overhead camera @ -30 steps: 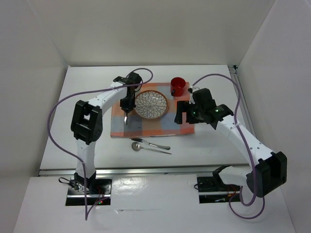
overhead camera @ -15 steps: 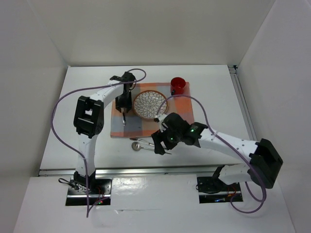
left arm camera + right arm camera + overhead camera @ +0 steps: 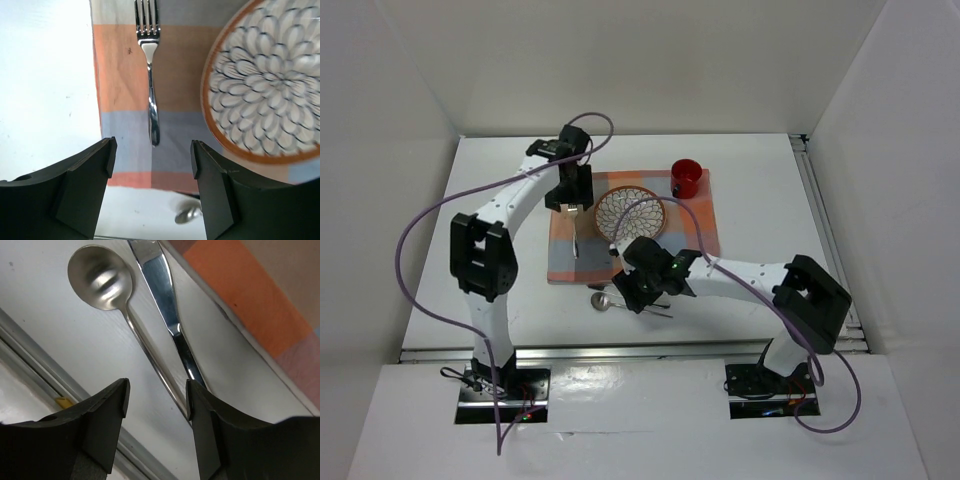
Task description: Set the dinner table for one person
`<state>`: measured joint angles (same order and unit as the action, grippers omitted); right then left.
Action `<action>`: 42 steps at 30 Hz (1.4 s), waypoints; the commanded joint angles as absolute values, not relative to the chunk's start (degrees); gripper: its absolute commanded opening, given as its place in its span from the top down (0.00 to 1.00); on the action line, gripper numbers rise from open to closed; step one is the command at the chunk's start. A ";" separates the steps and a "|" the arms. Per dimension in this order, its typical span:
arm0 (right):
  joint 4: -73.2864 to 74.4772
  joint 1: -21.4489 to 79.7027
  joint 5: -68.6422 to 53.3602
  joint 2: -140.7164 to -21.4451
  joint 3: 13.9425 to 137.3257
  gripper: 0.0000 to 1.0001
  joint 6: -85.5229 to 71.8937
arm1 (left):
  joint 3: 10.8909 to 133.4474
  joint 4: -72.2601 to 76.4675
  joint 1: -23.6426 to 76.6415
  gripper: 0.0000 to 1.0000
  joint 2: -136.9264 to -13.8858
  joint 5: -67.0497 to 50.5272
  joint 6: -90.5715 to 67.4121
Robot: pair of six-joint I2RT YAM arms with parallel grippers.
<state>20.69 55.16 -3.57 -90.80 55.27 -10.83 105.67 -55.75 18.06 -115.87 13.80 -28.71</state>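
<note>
Your left gripper hangs spread above the fork, which lies on the placemat beside the bowl. Your right gripper is spread too, low over spoon and knife on the bare white table, just off the placemat's near edge.

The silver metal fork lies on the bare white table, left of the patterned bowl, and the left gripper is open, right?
No. The silver metal fork lies on the checkered cloth placemat, not the bare white table; the left wrist view shows it. It is left of the patterned bowl, and the left gripper is open.
</note>
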 commanded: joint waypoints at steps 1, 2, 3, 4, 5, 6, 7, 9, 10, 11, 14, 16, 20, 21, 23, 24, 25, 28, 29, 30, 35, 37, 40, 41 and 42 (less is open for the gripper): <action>16.08 56.60 -1.49 -92.20 57.83 0.40 -8.44 | 106.79 -57.92 18.11 0.22 -108.47 12.05 -29.44; 15.39 56.60 -1.49 -93.50 57.83 0.40 -7.92 | 105.48 -57.92 17.58 0.22 -107.50 12.04 -30.66; 15.38 56.60 -1.49 -93.52 57.83 0.40 -7.91 | 104.77 -57.40 17.58 0.22 -105.49 12.04 -31.20; 14.77 57.12 -1.49 -94.47 57.83 0.42 -7.91 | 103.98 -57.39 17.58 0.22 -104.51 12.04 -31.20; 14.77 57.13 -1.49 -95.00 58.35 0.42 -7.91 | 102.23 -56.61 17.58 0.22 -103.46 11.43 -31.98; 14.77 57.13 -0.89 -95.88 58.36 0.42 -7.91 | 101.35 -55.73 17.58 0.22 -102.49 11.43 -32.69; 13.98 57.74 -0.88 -95.89 58.36 0.43 -7.91 | 100.55 -55.72 17.58 0.22 -100.65 11.43 -32.70; 13.45 57.74 -0.26 -97.55 58.36 0.45 -7.91 | 98.62 -55.02 17.58 0.22 -99.23 11.43 -32.70; 13.45 57.74 -0.26 -97.56 58.36 0.46 -7.91 | 98.61 -55.02 17.58 0.22 -99.23 11.43 -33.22; 13.45 58.27 -0.26 -98.08 58.36 0.46 -7.91 | 97.92 -55.02 17.06 0.22 -98.45 11.43 -33.22; 13.45 59.06 -0.26 -98.79 57.74 0.48 -7.91 | 97.29 -55.02 16.53 0.22 -97.82 11.95 -33.22; 13.45 60.20 0.43 -99.84 57.74 0.52 -7.91 | 96.68 -55.02 16.52 0.22 -97.29 11.95 -33.22; 13.97 61.26 0.44 -101.07 57.74 0.62 -7.91 | 95.54 -54.50 15.91 0.22 -96.77 11.95 -33.22; 13.97 61.26 0.44 -101.07 57.74 0.62 -7.21 | 95.54 -54.49 15.91 0.22 -96.77 11.95 -33.22; 14.67 62.05 0.97 -101.60 57.74 0.64 -7.21 | 95.01 -54.49 15.91 0.22 -96.77 11.95 -33.22; 14.68 62.66 0.97 -101.60 57.74 0.74 -7.21 | 95.01 -54.49 15.91 0.22 -96.25 11.95 -33.22; 15.55 62.67 1.49 -101.60 58.27 0.80 -6.68 | 95.01 -54.49 15.39 0.22 -96.24 11.95 -33.22; 16.96 63.81 2.29 -99.85 58.88 1.00 -6.68 | 95.01 -54.49 15.38 0.22 -95.63 11.95 -33.22; 17.92 64.33 2.89 -98.36 58.89 1.00 -6.68 | 95.01 -54.49 15.38 0.22 -95.62 11.95 -33.22; 19.15 64.34 2.90 -97.48 58.89 1.00 -6.68 | 95.01 -54.49 15.38 0.22 -95.62 11.95 -33.22; 23.28 64.95 4.74 -89.49 60.03 1.00 -5.54 | 97.12 -55.11 14.85 0.22 -93.96 11.43 -33.75; 25.56 64.95 8.33 -85.18 60.03 1.00 -5.54 | 98.00 -55.63 14.24 0.22 -93.43 11.43 -33.75; 28.81 60.57 12.21 -82.62 60.64 1.00 -8.16 | 99.40 -55.63 13.71 0.22 -92.81 10.90 -33.75; 29.52 58.82 12.91 -82.62 61.34 1.00 -10.26 | 99.93 -56.16 13.71 0.22 -92.81 10.90 -33.75; 29.53 55.06 14.31 -83.14 61.87 1.00 -11.76 | 99.93 -56.16 13.71 0.22 -92.29 10.90 -34.36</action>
<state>26.59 61.43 7.86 -84.03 58.70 -7.64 97.32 -55.64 14.09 -95.35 11.55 -33.34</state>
